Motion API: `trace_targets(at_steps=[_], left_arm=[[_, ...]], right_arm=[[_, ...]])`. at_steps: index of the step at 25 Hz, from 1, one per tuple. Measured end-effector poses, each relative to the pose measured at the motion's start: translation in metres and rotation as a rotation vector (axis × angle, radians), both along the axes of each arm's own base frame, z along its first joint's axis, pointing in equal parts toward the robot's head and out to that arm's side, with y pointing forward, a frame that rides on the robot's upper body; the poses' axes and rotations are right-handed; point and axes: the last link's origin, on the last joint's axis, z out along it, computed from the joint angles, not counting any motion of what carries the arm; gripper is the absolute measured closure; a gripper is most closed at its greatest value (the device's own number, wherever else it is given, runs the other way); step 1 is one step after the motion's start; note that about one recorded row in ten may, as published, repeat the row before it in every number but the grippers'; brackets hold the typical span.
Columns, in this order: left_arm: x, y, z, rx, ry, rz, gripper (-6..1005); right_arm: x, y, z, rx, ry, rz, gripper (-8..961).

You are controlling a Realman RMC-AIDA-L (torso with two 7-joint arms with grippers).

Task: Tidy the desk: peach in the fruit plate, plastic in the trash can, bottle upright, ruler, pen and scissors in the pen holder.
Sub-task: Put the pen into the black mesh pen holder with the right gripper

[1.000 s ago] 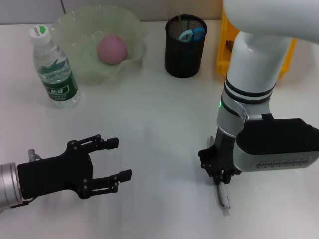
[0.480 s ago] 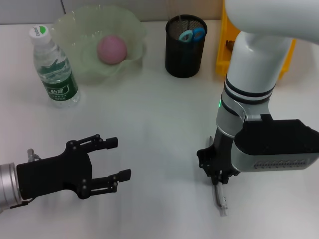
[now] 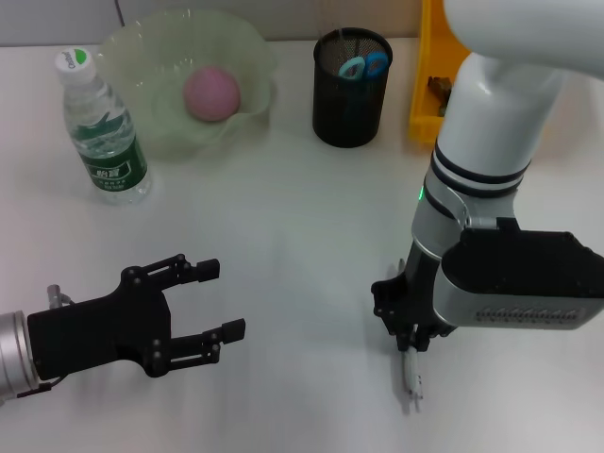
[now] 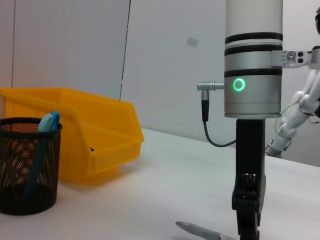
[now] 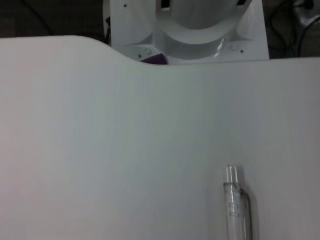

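A clear pen [image 3: 413, 382] is held just above the white table near its front edge. My right gripper [image 3: 410, 347] points straight down on the pen's middle and is shut on it. The right wrist view shows the pen [image 5: 237, 210] just over the table. From the left wrist view, the right gripper [image 4: 248, 225] stands at the pen [image 4: 200, 231]. My left gripper [image 3: 222, 300] hovers open and empty at the front left. The pink peach [image 3: 212, 92] sits in the green fruit plate [image 3: 142, 57]. The bottle [image 3: 102, 132] stands upright. Blue-handled scissors [image 3: 363, 66] stick out of the black mesh pen holder [image 3: 351, 104]. No ruler or plastic shows.
A yellow bin [image 3: 429, 85] stands at the back right, just beside the pen holder. It also appears in the left wrist view as the yellow bin [image 4: 95, 135] behind the pen holder [image 4: 27, 170].
The pen's near end has swung left, so it is now more in line with the right gripper, which shifted slightly left. The left gripper stayed where it was.
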Motion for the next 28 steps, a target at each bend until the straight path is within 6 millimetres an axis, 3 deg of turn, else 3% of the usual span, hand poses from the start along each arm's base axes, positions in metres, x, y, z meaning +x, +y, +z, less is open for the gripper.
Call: trace_targets(at_steps=[17, 28], left_arm=[[0.0, 0.002, 0.006, 0.02, -0.018, 0.005, 196], [-0.001, 0.005, 0.013, 0.048, -0.03, 0.008, 196]], right_arm=[[-0.012, 0.013, 0.028, 0.095, 0.121, -0.232, 836], [-0.007, 0.023, 0.062, 0.21, 0.231, -0.471, 835]])
